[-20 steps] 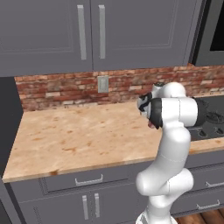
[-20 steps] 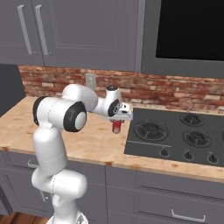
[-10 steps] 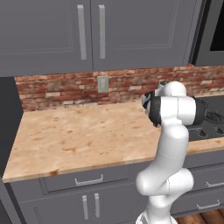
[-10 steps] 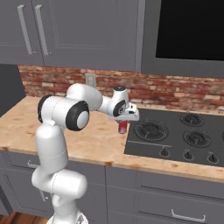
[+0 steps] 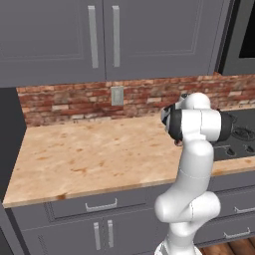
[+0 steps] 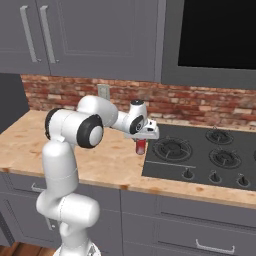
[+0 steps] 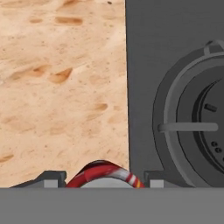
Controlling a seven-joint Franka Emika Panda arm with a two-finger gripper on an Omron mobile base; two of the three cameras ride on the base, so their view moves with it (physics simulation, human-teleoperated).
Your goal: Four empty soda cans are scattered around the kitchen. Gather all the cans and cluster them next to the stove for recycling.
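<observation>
- Pincer (image 6: 142, 140) hangs low over the surface (image 6: 107, 162), just beside the left edge of the stove (image 6: 200, 165), with its fingers closed around a red soda can (image 6: 141, 146); in the hand view the can's top (image 7: 104, 174) sits between the two dark fingertips (image 7: 50, 179).
- Your can stands upright beside the cooktop edge, but you cannot tell from these views whether its base touches the surface yet.
- Let go too early and the light, empty can may drop, tip and roll, possibly onto the black cooktop or off the front of the surface.
- Watch the sideways drift: the can is very near the stove rim, so a small push toward it could leave the base half on the edge, tilted.
- Pull straight up after opening; a slanted retreat could drag a finger against the can and knock it over.
</observation>
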